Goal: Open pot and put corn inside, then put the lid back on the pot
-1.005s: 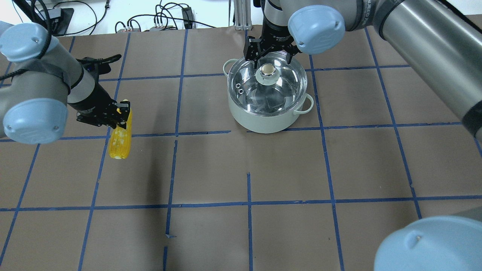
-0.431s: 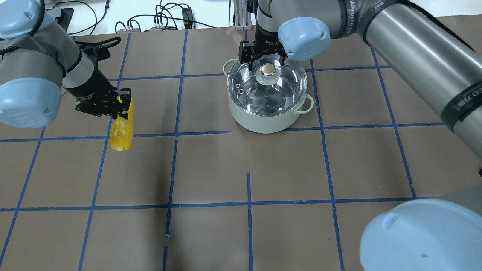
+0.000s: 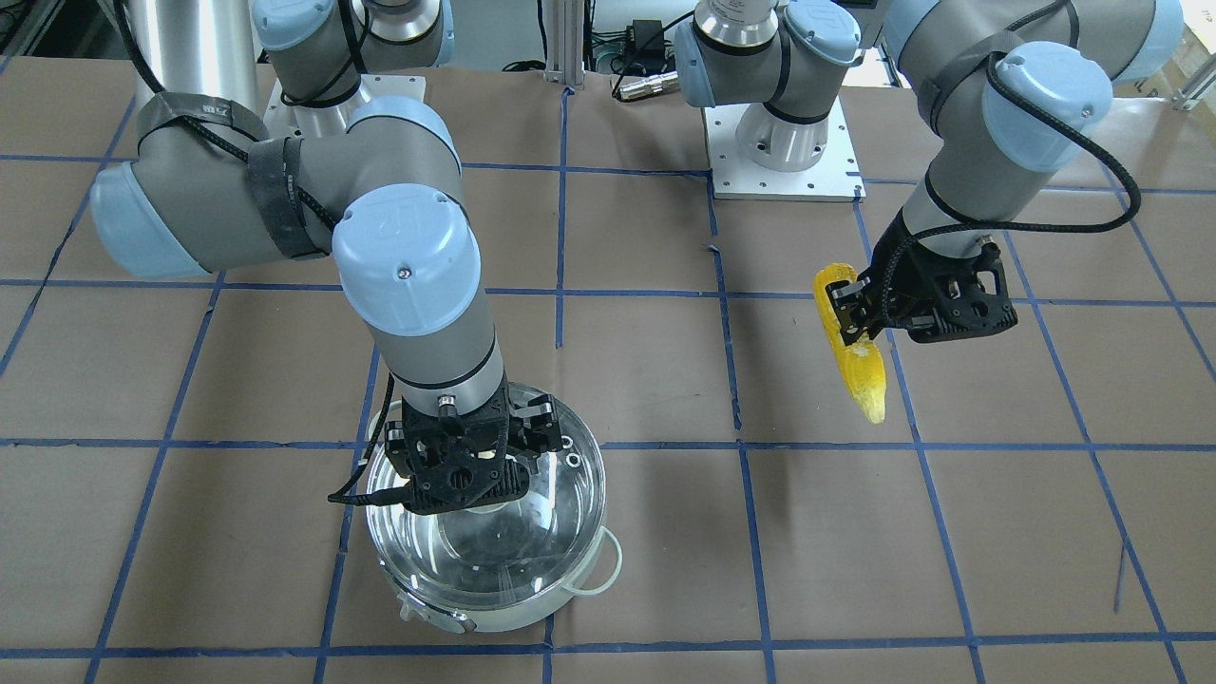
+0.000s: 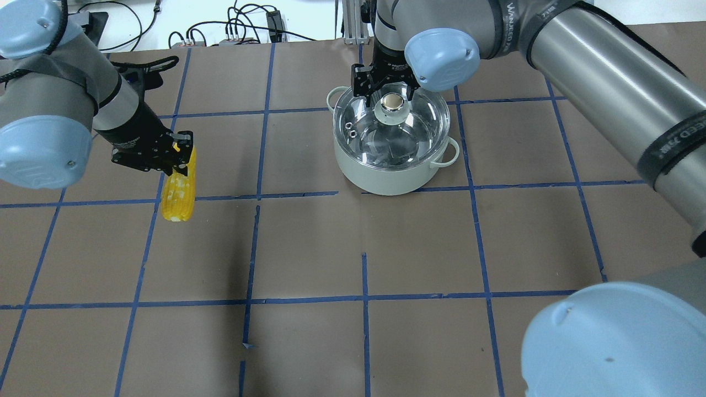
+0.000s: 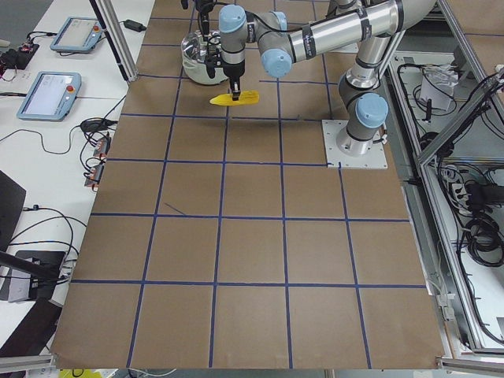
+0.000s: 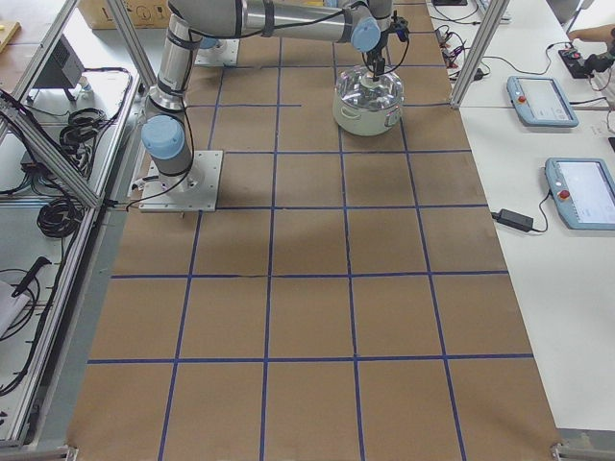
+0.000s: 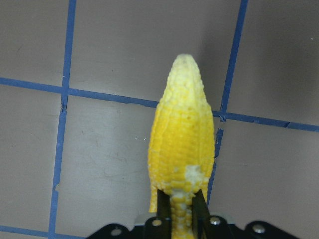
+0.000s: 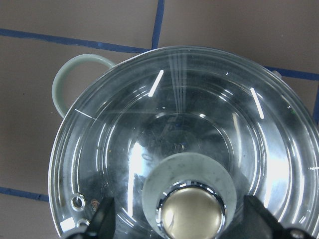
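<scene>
Table (image 4: 419, 242): pot (image 4: 386, 177) near its far edge, lid (image 4: 368, 144) on; right gripper (image 4: 388, 92) spread astride the knob (image 4: 391, 102); left gripper (image 4: 177, 153) clenches corn (image 4: 179, 193), well apart.

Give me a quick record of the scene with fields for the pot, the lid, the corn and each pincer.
pot: on the table, closed
lid: seated on the pot
corn: held around its middle, apparently clear of the table
left pincer: shut on the corn
right pincer: open, straddling the lid's knob, not gripping
stage: lid not yet lifted
</scene>
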`<state>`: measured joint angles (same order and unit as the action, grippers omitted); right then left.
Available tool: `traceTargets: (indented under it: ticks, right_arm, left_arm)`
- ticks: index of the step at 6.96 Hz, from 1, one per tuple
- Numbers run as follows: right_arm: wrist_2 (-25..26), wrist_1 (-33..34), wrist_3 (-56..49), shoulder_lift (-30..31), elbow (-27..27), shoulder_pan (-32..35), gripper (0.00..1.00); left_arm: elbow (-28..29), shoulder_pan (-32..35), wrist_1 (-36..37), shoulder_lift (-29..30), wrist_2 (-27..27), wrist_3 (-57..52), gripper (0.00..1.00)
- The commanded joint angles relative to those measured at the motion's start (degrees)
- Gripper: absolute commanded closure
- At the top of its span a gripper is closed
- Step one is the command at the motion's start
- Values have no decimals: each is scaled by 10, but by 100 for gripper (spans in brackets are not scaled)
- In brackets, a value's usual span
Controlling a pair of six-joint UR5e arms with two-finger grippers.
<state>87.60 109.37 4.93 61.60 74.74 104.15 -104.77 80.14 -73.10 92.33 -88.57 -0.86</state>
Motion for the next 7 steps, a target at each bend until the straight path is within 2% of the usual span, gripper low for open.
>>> traceTargets:
  ticks: [1,2,5,7]
  right_arm:
    - [0,0,0,-1,0,0,28]
    - [0,0,-1,-1,0,0,35]
    - [0,-1,-2,-1,1,-1,63]
    - [0,-4,-2,0,-1,-3,68]
  left_arm:
    - [-4,-1,4,2,1,-4,82]
    - [-7,-1,5,2,1,-5,82]
    - [-16,-1,8,4,2,-5,82]
    - [-11,-1,20,6,2,5,82]
